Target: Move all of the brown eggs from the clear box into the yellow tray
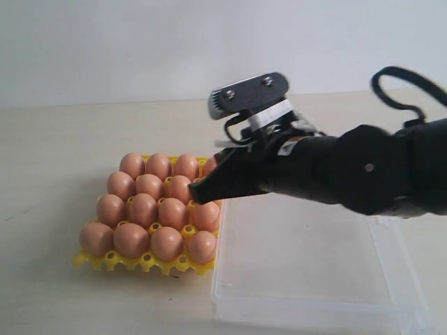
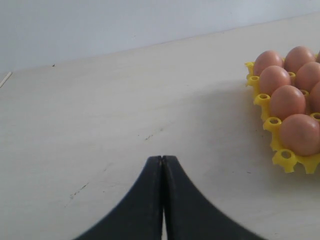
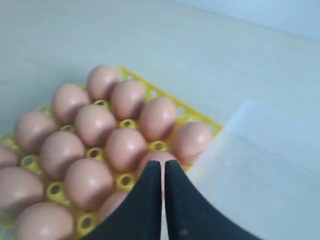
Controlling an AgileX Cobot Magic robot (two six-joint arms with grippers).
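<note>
The yellow tray [image 1: 147, 264] sits left of centre, its cups filled with several brown eggs [image 1: 142, 208]. Beside it on the right lies the clear box [image 1: 300, 279], which shows no eggs in its visible part. My right gripper [image 1: 195, 194] reaches across above the tray's edge nearest the box. In the right wrist view this gripper [image 3: 163, 162] is shut with nothing in it, hovering over the eggs [image 3: 94, 125] by the tray's rim [image 3: 155, 92] and the box [image 3: 260, 165]. My left gripper [image 2: 162, 157] is shut and empty over bare table, away from the tray [image 2: 286, 159].
The pale wooden table [image 1: 49, 167] extends around the tray and box. The right arm's black body [image 1: 363, 171] hangs over the far part of the clear box and hides it. A light wall stands behind the table.
</note>
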